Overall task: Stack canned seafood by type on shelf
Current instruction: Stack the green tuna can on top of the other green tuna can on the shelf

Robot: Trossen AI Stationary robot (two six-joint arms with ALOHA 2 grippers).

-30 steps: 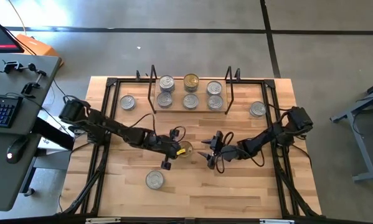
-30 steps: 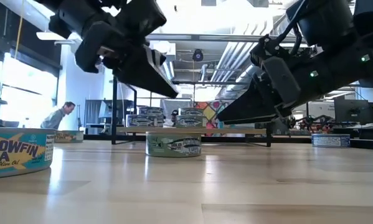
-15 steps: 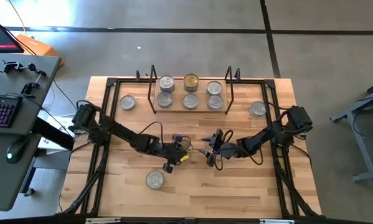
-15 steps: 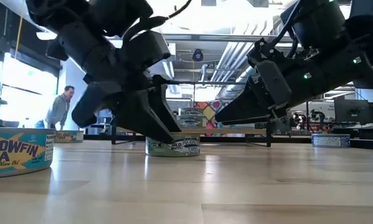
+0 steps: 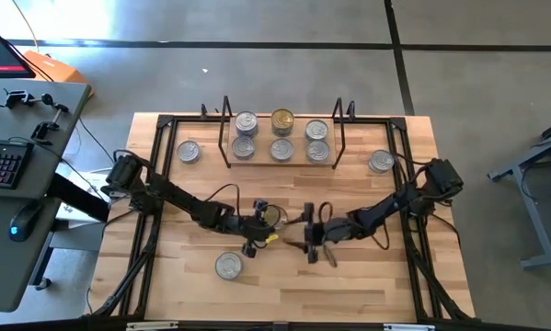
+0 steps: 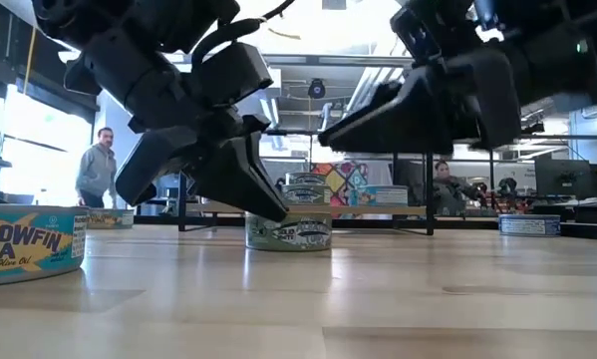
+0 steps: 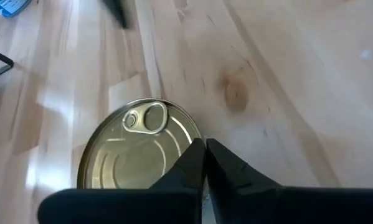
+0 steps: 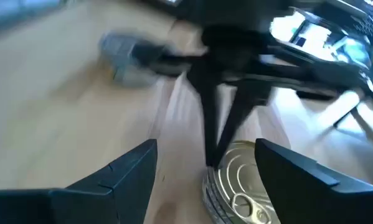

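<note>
High view: we count ten tins in all. Six sit on the shelf (image 5: 281, 156) in two rows of three: five silver-lid, one gold-lid tin (image 5: 282, 120) in the back row middle. Off the shelf on the bench (image 5: 367, 285) we see four: one silver tin (image 5: 189, 151) left of the shelf, one silver tin (image 5: 380, 162) right of it, one silver tin (image 5: 227, 266) near the front edge, and one gold tin (image 5: 271, 215) at mid-bench. The left gripper (image 5: 265, 227) is at that gold tin, its jaws closed with the tips on the tin's edge, nothing between them. The right gripper (image 5: 310, 237) is just beside, to the right, jaws spread wide, holding nothing.

Low view: we see the left gripper (image 6: 268, 204) tipped down onto the mid-bench tin (image 6: 288, 231); a blue-label tin (image 6: 29, 243) stands close at the left edge. Two people show in the room behind.

Left wrist view: one gold lid with pull tab (image 7: 136, 155), and the closed jaws pressed together over its rim.

Right wrist view: one gold tin (image 8: 239, 180) between the open jaws, not touched, with the left gripper's closed tips (image 8: 212, 149) on it.
</note>
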